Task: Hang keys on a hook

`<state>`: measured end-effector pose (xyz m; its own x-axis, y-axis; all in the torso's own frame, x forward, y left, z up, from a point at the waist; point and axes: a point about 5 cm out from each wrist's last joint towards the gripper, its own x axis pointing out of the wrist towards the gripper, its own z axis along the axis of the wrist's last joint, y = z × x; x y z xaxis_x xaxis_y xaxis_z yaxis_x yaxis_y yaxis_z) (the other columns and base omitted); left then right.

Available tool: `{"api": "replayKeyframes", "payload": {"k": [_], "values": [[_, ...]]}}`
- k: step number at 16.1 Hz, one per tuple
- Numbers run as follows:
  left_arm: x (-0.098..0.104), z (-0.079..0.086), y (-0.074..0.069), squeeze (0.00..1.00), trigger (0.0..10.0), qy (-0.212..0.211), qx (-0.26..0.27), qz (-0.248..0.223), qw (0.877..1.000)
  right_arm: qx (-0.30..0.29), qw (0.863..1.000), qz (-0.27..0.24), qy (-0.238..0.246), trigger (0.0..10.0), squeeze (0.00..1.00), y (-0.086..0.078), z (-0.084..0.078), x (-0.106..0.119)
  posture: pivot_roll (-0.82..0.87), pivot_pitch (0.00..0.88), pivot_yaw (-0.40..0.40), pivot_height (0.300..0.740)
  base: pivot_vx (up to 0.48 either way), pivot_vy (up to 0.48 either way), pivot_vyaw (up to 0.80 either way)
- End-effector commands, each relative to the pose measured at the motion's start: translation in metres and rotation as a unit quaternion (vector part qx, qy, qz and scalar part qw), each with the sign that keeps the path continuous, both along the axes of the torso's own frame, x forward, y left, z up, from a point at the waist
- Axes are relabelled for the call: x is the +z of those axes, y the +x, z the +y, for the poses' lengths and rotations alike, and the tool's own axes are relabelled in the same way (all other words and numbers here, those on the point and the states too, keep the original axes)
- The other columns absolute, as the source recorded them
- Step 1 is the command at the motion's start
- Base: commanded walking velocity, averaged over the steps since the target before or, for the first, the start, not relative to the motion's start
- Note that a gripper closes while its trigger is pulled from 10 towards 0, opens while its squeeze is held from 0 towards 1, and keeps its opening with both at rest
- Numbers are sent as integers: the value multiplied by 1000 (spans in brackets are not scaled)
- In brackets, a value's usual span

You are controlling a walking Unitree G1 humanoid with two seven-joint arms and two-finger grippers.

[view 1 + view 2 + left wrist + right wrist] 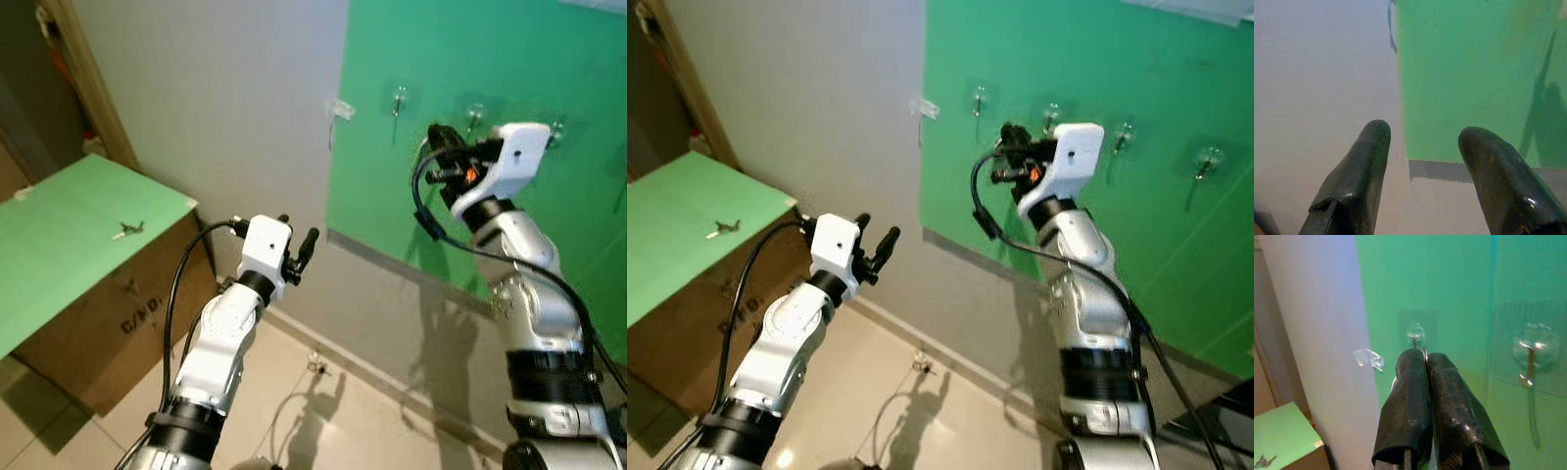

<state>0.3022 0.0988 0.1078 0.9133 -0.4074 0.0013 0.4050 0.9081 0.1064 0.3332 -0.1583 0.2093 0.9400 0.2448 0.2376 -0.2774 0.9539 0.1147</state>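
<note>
Hanging in a row on the green wall panel (1176, 78), upper right of the frame: clear suction hooks, the leftmost hook (1415, 334) directly ahead of the right end effector (1425, 357). Right end effector: raised, fingers pressed together, tips just below that hook; a thin metal ring appears pinched between them, though what it carries cannot be told. Keys (127, 229): one small set lying on the green-topped cardboard box (88, 323), left of frame, well apart from the hooks. Left end effector (299, 253): mid-frame, fingers spread apart, empty, pointing toward the wall.
</note>
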Motion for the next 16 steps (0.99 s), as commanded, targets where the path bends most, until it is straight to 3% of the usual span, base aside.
{"api": "replayKeyframes", "payload": {"k": [1, 5, 9, 16], "values": [[0, 2, 1, 0, 10000, -5, 0, 5, 1000, -4, 1000, -1, 3, 0, 0, 5, -1, 3, -70, 0, 21, 740, 0, 0, 0], [0, 2, 0, 0, 10000, 0, -4, 1, 1000, -6, 1000, -1, 0, 0, 0, 11, 0, 2, -64, 0, 18, 740, 0, 0, 0], [-2, -1, -2, 0, 10000, 1, -12, 2, 1000, 0, 999, 11, 38, 0, 0, 13, -4, 3, -63, 0, 13, 740, 0, 0, 0], [-4, -5, -5, 0, 10000, 7, -29, 4, 1000, -30, 999, 11, -7, 0, 0, -1, -18, -4, -87, 0, 29, 740, 0, 0, 0]]}}
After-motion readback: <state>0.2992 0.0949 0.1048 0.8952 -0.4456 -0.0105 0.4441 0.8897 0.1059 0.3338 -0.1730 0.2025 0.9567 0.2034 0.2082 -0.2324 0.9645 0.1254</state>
